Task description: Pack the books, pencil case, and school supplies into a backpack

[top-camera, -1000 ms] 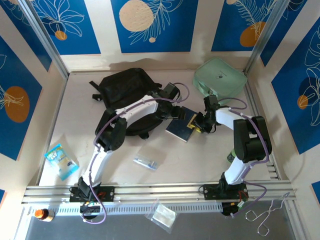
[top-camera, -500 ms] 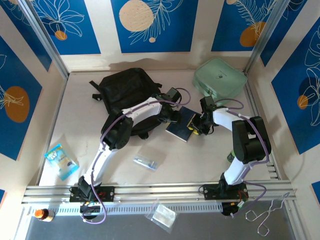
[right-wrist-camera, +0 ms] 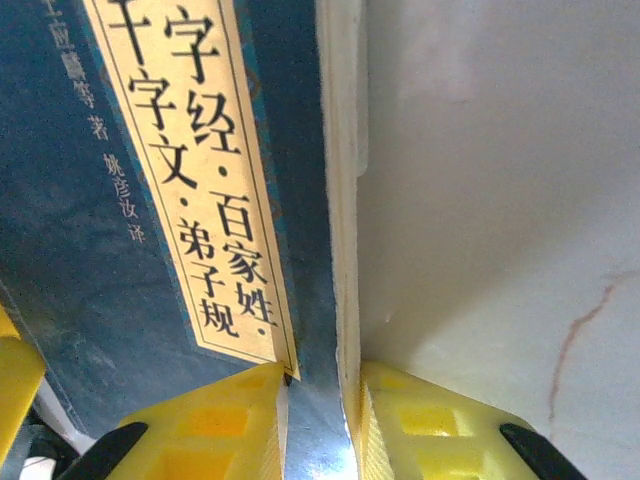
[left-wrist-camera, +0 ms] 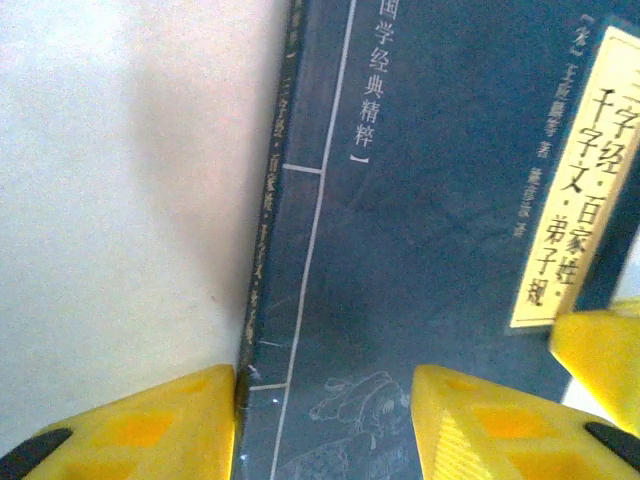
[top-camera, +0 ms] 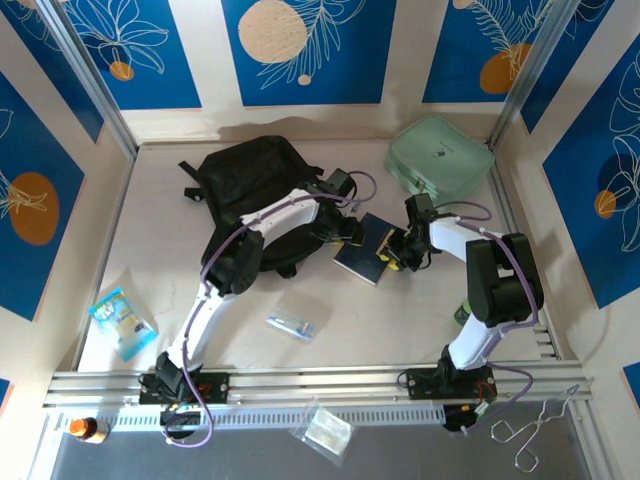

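**Book (top-camera: 360, 250) pinched at one edge only**

It sits near the backpack (top-camera: 250, 185). The right gripper (right-wrist-camera: 322, 420) pinches its page edge. The left gripper (left-wrist-camera: 325, 420) straddles the spine, fingers spread (not yet gripping). Lifted like this, the thin cover could bend or slip free.

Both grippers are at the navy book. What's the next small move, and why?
Probably close the left gripper on the book at its spine. Its fingers stand open astride that spine, while the right gripper seems to pinch the page edge; a second hold should steady the lift toward the backpack.
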`<act>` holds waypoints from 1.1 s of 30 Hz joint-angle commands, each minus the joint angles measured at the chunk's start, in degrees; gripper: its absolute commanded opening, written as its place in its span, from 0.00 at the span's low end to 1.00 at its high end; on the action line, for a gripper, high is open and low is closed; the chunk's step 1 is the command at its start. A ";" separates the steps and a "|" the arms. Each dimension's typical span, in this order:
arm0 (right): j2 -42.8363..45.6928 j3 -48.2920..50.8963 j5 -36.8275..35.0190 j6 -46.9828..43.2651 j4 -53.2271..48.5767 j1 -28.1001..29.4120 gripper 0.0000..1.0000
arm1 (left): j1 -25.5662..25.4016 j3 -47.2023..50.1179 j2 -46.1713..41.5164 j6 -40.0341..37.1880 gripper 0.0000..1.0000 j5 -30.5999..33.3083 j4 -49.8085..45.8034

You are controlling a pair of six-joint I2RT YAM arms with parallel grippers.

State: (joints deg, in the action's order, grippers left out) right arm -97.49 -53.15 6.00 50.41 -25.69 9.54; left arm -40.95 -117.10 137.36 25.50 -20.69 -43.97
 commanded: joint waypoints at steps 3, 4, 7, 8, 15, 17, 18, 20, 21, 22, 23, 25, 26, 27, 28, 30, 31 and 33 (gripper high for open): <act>0.42 2.68 5.51 2.43 4.52 -1.45 0.22 | -0.89 -2.16 -3.37 -2.15 0.40 -13.62 0.77; 0.46 2.62 5.60 2.36 4.51 -1.45 0.22 | -0.84 -1.56 -3.94 -1.88 0.39 -14.66 1.46; 0.44 2.61 5.62 2.12 4.52 -1.61 0.22 | -0.88 0.39 -5.25 -0.73 0.34 -16.46 3.35; 0.44 2.70 5.56 2.15 4.59 -1.57 0.22 | -0.89 0.82 -5.43 -0.53 0.33 -16.39 3.47; 0.38 2.61 5.26 1.81 4.42 -1.63 0.22 | -0.89 2.90 -4.64 1.37 0.30 -16.59 4.40; 0.38 2.57 5.29 1.80 4.55 -1.62 0.21 | -0.84 3.24 -4.37 2.08 0.30 -16.51 4.67; 0.37 2.52 5.30 1.71 4.60 -1.56 0.21 | -0.89 3.41 -4.29 2.38 0.30 -16.37 4.76; 0.22 2.31 5.36 1.37 4.77 -1.43 0.20 | -0.97 3.71 -4.07 2.86 0.30 -16.20 4.85; -0.01 2.18 5.30 1.25 4.69 -1.37 0.20 | -0.97 3.93 -4.02 2.98 0.29 -16.18 4.94; -0.08 1.98 5.17 1.17 4.58 -1.36 0.19 | -0.97 4.26 -4.20 3.13 0.29 -15.94 5.14; -0.07 1.86 4.96 1.18 4.52 -1.36 0.19 | -0.97 4.80 -4.57 3.16 0.28 -15.36 5.44; -0.16 1.62 4.51 1.00 4.34 -1.30 0.19 | -0.85 5.15 -5.36 2.67 0.26 -13.89 5.15; -0.10 1.49 4.18 0.79 4.25 -1.32 0.19 | -0.89 5.13 -5.65 2.31 0.25 -12.97 4.82; -0.12 1.31 3.85 0.66 4.04 -1.31 0.19 | -0.79 5.15 -6.09 2.06 0.23 -12.11 4.60; -0.10 1.13 3.51 0.44 3.90 -1.29 0.20 | -0.72 5.06 -6.40 1.93 0.22 -11.57 4.52; 0.11 0.68 2.85 -0.07 3.50 -1.31 0.21 | -0.45 5.15 -7.27 1.59 0.17 -10.22 4.35; 0.33 0.48 2.56 -0.19 3.39 -1.23 0.22 | -0.35 5.06 -7.67 1.43 0.15 -9.44 4.24; 1.42 0.41 1.77 -0.71 3.69 -1.27 0.25 | 0.00 5.22 -8.78 0.92 0.09 -7.39 3.82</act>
State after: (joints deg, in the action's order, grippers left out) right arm -96.92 -51.44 9.10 50.78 -21.65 7.86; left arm -40.80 -112.09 133.27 27.83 -30.76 -39.48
